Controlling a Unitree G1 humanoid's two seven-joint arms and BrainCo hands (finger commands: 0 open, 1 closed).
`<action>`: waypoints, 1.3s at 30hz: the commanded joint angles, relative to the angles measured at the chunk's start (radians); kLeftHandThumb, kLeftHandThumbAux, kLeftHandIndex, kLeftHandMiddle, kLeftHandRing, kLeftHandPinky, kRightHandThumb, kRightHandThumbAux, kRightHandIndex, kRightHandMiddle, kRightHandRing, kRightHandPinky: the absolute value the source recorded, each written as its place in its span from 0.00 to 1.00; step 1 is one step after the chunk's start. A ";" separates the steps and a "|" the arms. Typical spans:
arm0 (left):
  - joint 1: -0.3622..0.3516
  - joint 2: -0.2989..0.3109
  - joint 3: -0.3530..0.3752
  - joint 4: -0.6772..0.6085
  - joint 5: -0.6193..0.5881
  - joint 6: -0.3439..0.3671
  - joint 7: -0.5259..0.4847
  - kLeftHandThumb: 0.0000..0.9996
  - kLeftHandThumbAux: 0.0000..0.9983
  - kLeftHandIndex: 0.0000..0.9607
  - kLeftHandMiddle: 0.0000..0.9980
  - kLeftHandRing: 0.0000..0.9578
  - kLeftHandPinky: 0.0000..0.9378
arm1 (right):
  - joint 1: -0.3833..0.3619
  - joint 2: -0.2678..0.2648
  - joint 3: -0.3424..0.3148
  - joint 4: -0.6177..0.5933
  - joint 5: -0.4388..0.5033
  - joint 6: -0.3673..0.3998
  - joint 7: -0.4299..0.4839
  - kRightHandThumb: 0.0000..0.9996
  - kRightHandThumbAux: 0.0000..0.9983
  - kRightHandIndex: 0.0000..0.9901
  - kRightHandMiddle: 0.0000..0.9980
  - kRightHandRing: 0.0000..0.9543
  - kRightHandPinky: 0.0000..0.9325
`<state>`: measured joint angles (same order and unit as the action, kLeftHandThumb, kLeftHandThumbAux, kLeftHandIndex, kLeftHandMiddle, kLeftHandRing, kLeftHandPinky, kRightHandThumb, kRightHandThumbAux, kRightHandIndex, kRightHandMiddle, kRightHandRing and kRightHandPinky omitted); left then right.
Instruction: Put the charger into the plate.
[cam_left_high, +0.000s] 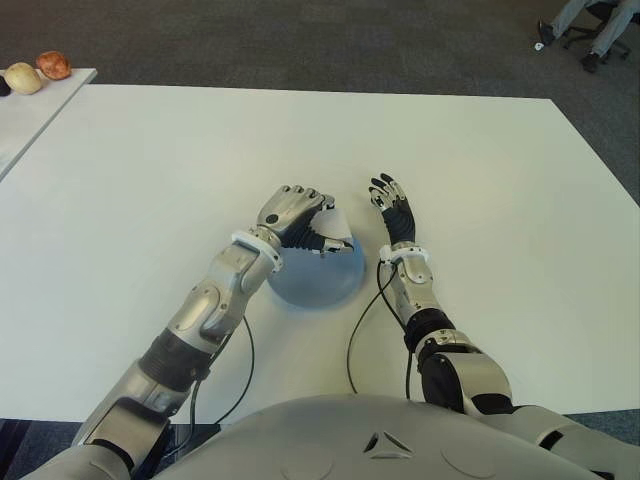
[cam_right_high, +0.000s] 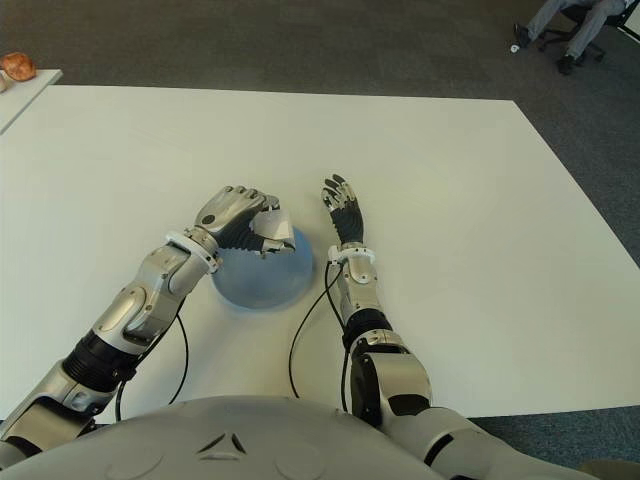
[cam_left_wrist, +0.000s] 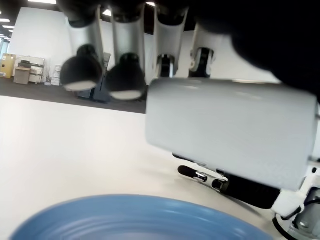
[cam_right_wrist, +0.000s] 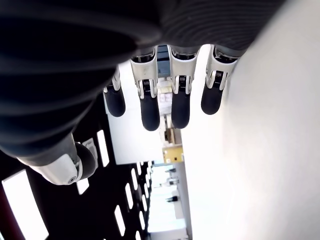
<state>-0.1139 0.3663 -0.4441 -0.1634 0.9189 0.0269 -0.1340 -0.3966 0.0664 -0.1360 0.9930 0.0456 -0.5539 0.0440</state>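
Note:
A white block-shaped charger (cam_left_high: 333, 222) is held in my left hand (cam_left_high: 300, 222), whose fingers curl around it just above the blue plate (cam_left_high: 325, 282). In the left wrist view the charger (cam_left_wrist: 230, 137) hangs above the plate's blue rim (cam_left_wrist: 135, 215), not touching it. The plate sits on the white table (cam_left_high: 150, 180) near its middle. To the right of the plate shows my right hand (cam_left_high: 393, 208), fingers stretched out straight and holding nothing. The right wrist view shows its fingertips (cam_right_wrist: 150, 112) spread next to the tabletop.
Two round fruits (cam_left_high: 38, 72) lie on a second white table at the far left. Black cables (cam_left_high: 365, 330) trail from both wrists over the near table edge. A person's legs and an office chair (cam_left_high: 590, 30) are at the far right, on dark carpet.

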 joint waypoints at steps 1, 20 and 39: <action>0.019 -0.003 -0.007 0.021 0.004 -0.008 0.017 0.75 0.70 0.46 0.86 0.89 0.91 | 0.057 0.012 -0.006 0.022 0.018 0.060 0.000 0.00 0.58 0.11 0.17 0.15 0.15; 0.042 -0.002 -0.010 0.081 -0.032 -0.062 0.043 0.75 0.70 0.46 0.86 0.90 0.92 | 0.089 0.033 -0.001 -0.012 0.014 -0.022 -0.040 0.04 0.62 0.00 0.00 0.00 0.00; 0.020 0.075 -0.063 0.113 0.101 -0.044 -0.043 0.44 0.53 0.24 0.39 0.40 0.38 | 0.103 0.018 0.015 -0.025 0.013 -0.024 -0.018 0.06 0.65 0.00 0.00 0.00 0.00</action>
<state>-0.0854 0.4238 -0.4903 -0.0573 0.9854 -0.0340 -0.1342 -0.3452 0.0861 -0.1178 0.9332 0.0558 -0.5973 0.0227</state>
